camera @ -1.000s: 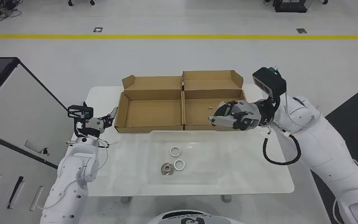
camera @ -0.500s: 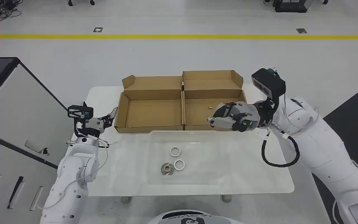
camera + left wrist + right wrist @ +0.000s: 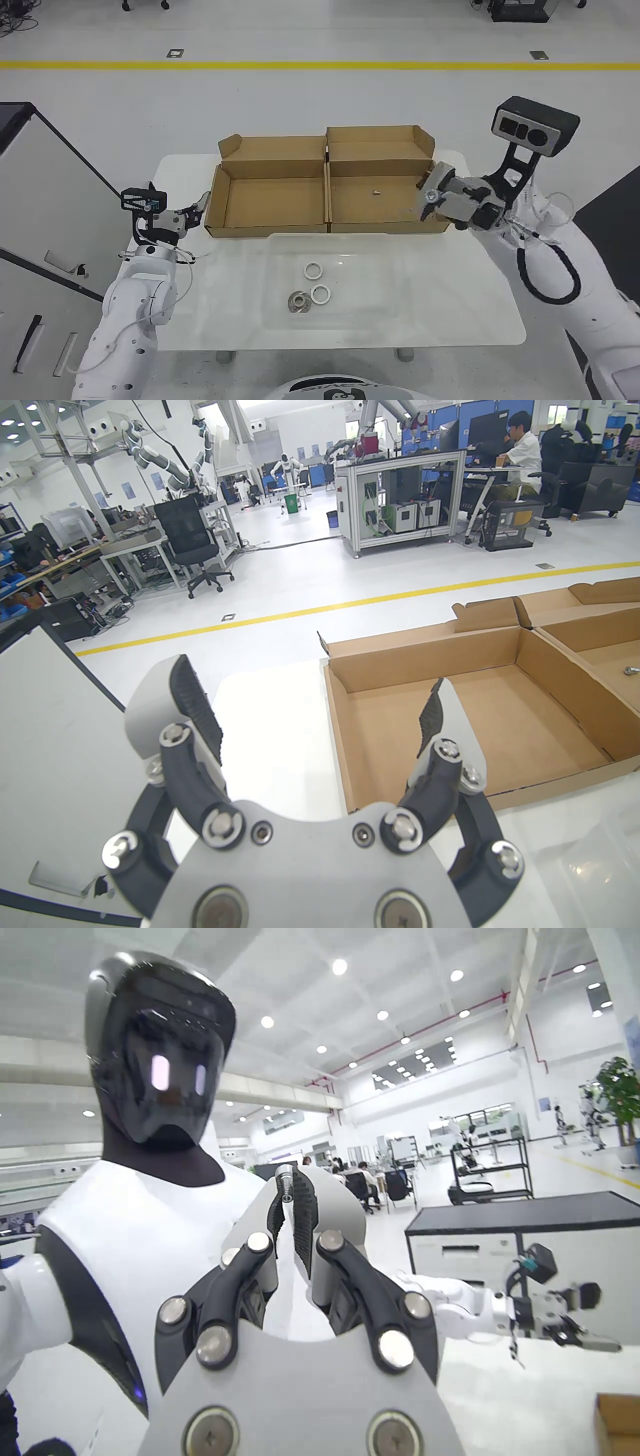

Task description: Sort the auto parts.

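Two open cardboard boxes stand side by side at the table's far edge: a left box (image 3: pixel 270 197) (image 3: pixel 480 720) and a right box (image 3: pixel 385 200). A small metal part (image 3: pixel 377 190) (image 3: pixel 631 670) lies in the right box. My right gripper (image 3: pixel 432 196) (image 3: pixel 289 1188) hangs over that box's right end, turned toward my body, shut on a small threaded metal bolt (image 3: pixel 285 1180). My left gripper (image 3: pixel 192 208) (image 3: pixel 310 700) stands open with nothing in it, just left of the left box. Three rings (image 3: pixel 313 270) (image 3: pixel 321 294) (image 3: pixel 298 300) lie on the table's near middle.
The white table (image 3: pixel 420 290) has free room on its right and front. A slanted grey panel (image 3: pixel 50 190) stands off the table's left side. My left gripper (image 3: pixel 595 1340) also appears far off in the right wrist view.
My right arm has drawn back from over the right box to its right end, and the wrist has swung up and turned round. The left arm has kept still.
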Robot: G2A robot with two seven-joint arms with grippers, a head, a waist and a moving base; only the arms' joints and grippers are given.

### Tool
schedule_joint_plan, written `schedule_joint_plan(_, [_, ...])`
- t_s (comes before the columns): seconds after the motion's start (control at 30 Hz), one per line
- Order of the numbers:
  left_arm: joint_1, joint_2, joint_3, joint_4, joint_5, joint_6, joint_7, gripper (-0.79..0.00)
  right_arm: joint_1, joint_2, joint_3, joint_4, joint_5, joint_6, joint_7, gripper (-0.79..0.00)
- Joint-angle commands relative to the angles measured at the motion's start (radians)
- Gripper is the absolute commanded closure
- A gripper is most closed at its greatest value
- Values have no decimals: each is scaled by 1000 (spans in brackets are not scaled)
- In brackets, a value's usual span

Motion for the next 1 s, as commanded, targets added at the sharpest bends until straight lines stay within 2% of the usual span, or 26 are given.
schedule_joint_plan(0.0, [0,0,0,0,0,0,0,-785,1,-11,-1,-9,31,0,-4,0])
schedule_joint_plan(0.4, [0,0,0,0,0,0,0,-785,11,-83,1,-63,159,0,-4,0])
schedule_joint_plan(0.6, [0,0,0,0,0,0,0,-785,10,-93,10,-4,35,0,-4,0])
schedule_joint_plan(0.8, [0,0,0,0,0,0,0,-785,0,-76,56,74,-177,11,7,0])
schedule_joint_plan(0.97, [0,0,0,0,0,0,0,-785,-15,-69,62,68,-165,0,-4,0])
